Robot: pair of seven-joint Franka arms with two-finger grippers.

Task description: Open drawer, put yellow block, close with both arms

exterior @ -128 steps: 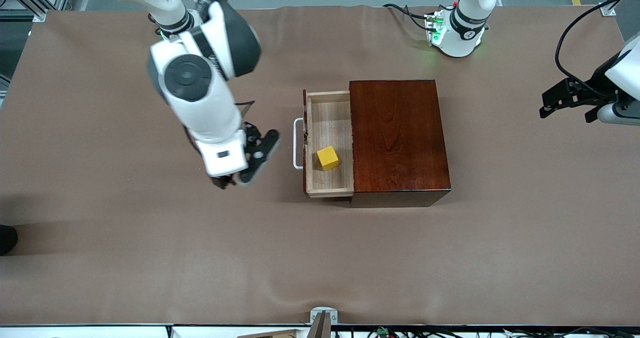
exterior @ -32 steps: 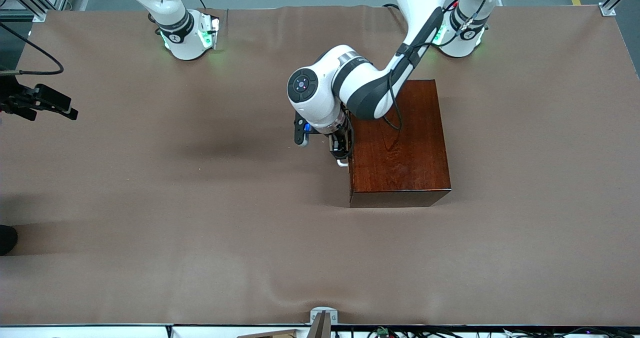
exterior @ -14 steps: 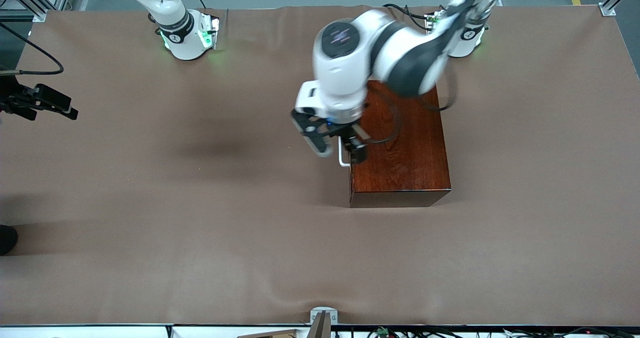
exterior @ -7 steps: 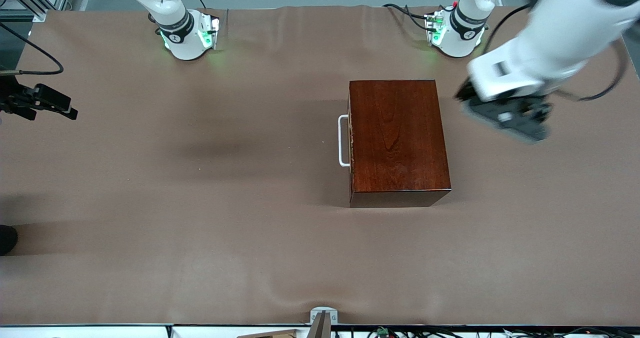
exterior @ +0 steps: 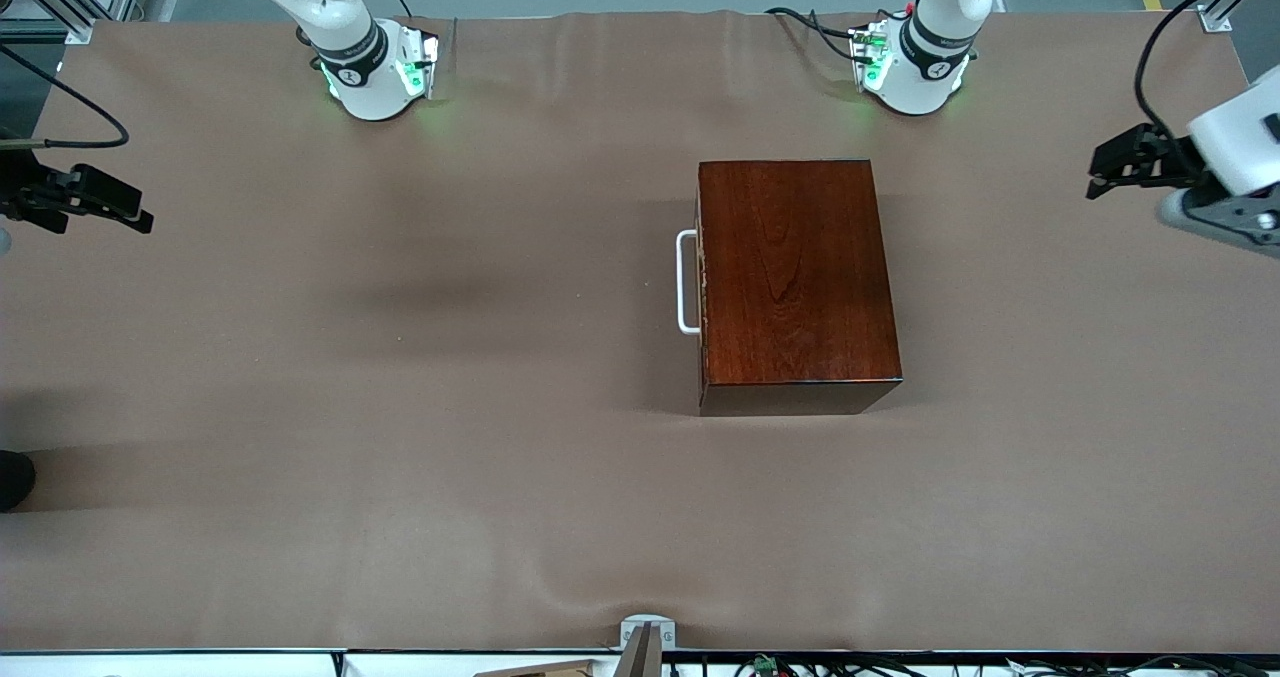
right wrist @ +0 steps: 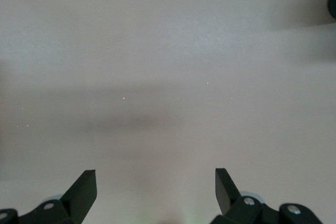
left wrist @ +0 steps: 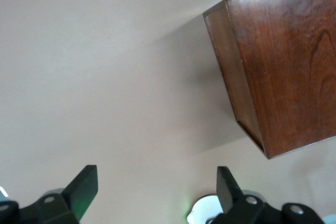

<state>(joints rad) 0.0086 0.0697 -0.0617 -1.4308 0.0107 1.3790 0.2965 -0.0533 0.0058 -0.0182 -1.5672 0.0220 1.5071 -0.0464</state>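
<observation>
Drawer [exterior: 700, 279] is seen pushed flush into the mahogany box [exterior: 795, 277], right of frame centre, with only its white handle [exterior: 686, 282] protruding. At the right edge, the left gripper [exterior: 1125, 162] is held above the table [exterior: 400, 407], fingers [left wrist: 84, 187] spread apart. At the left edge, the right gripper [exterior: 85, 202] is parked, fingers [right wrist: 84, 187] likewise apart.

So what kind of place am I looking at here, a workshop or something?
Most likely a robotics lab test bench. Two white robot arms are bolted along one edge of a table covered in plain brown sheeting, cables trail from their green-lit bases, and the only prop is a dark wooden box with its drawer shut.
</observation>
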